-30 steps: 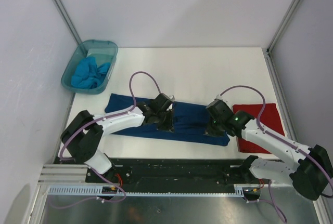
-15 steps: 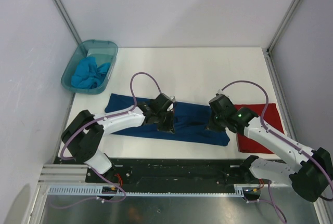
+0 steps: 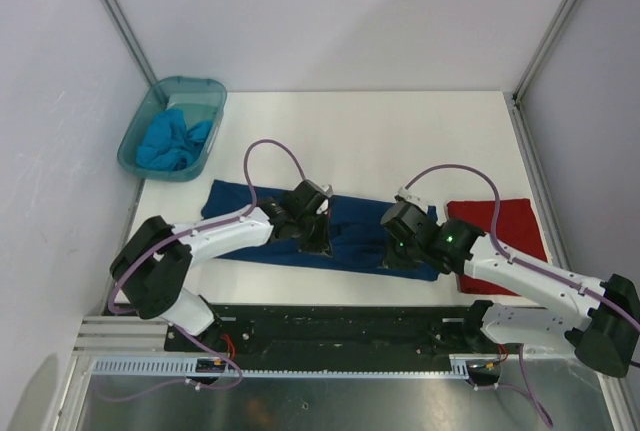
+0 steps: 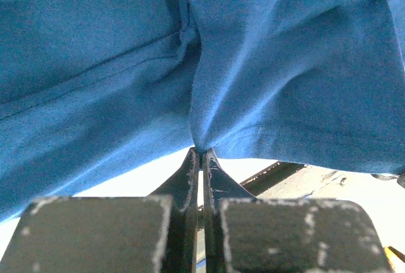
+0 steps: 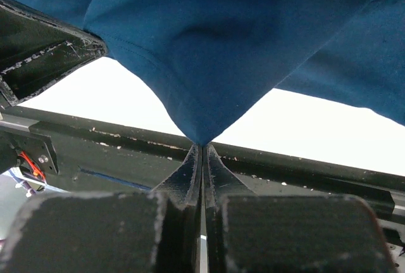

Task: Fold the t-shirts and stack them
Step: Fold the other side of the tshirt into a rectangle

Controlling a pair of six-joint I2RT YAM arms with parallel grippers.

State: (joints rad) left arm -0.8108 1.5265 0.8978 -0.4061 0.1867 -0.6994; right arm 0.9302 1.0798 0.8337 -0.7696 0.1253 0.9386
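A dark blue t-shirt [image 3: 355, 236] lies in a long band across the near part of the white table. My left gripper [image 3: 314, 241] is shut on a pinch of its cloth near the middle; the left wrist view shows the blue fabric [image 4: 253, 64] caught at the closed tips. My right gripper [image 3: 392, 253] is shut on a pinch of cloth between the middle and the right end and holds it lifted over the band; the right wrist view shows the cloth [image 5: 215, 38] hanging in a point from the closed tips. A folded red t-shirt [image 3: 500, 233] lies flat at the right.
A teal bin [image 3: 175, 128] with a crumpled light blue shirt [image 3: 170, 141] stands at the far left. A black rail [image 3: 340, 326] runs along the table's near edge. Grey walls close in both sides.
My right gripper has moved left with its pinch of cloth, drawing it over towards the middle. The left gripper has stayed nearly in place, still pinching the cloth.
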